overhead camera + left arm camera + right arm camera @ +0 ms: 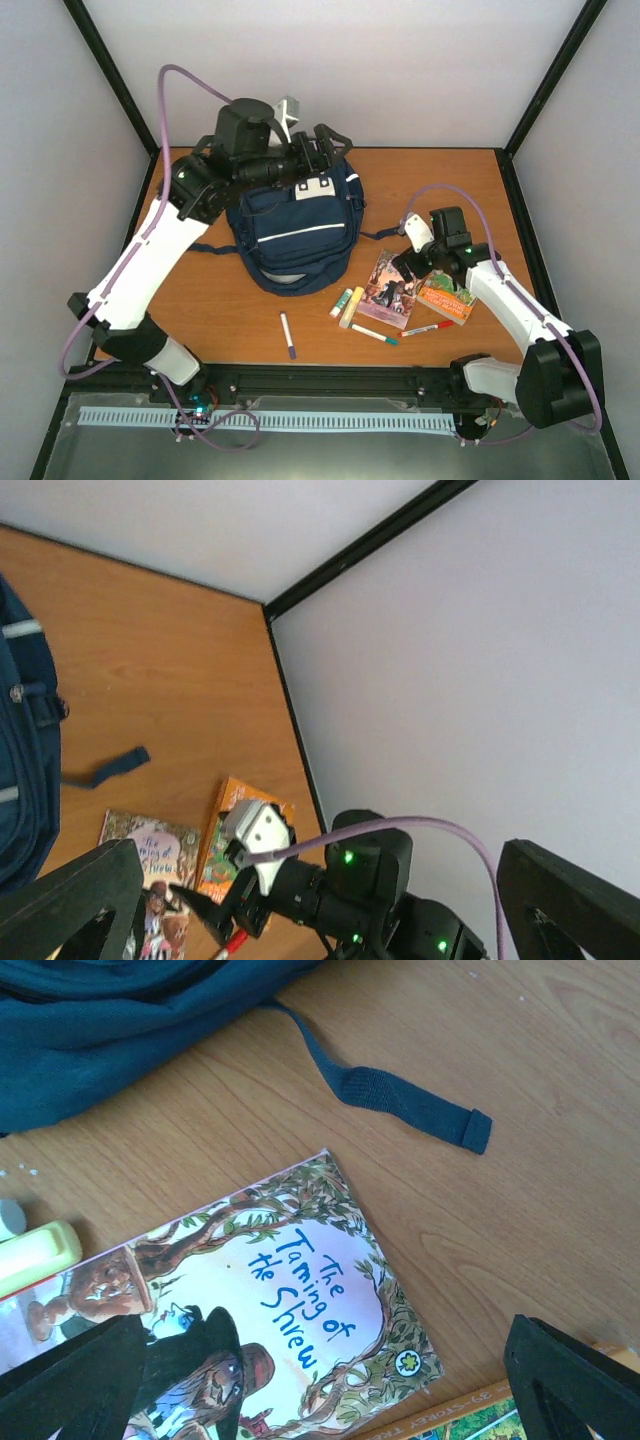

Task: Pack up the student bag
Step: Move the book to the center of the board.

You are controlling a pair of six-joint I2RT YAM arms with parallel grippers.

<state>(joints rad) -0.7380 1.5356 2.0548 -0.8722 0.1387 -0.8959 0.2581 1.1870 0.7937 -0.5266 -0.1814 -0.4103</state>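
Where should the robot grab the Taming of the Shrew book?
Its far corner by the loose strap, probably, right gripper coming from above. The book lies flat; a highlighter crowds one side and an orange book another, leaving bare table only around that corner.

One student bag, two books, three pens, one highlighter and one glue stick.

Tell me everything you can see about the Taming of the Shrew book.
The Taming of the Shrew book is a thin paperback, its title in blue lettering framed by drawn trees. It lies flat, cover up, on the wooden table, right of the student bag, a yellow highlighter at its edge. The open right pincer hovers above it.
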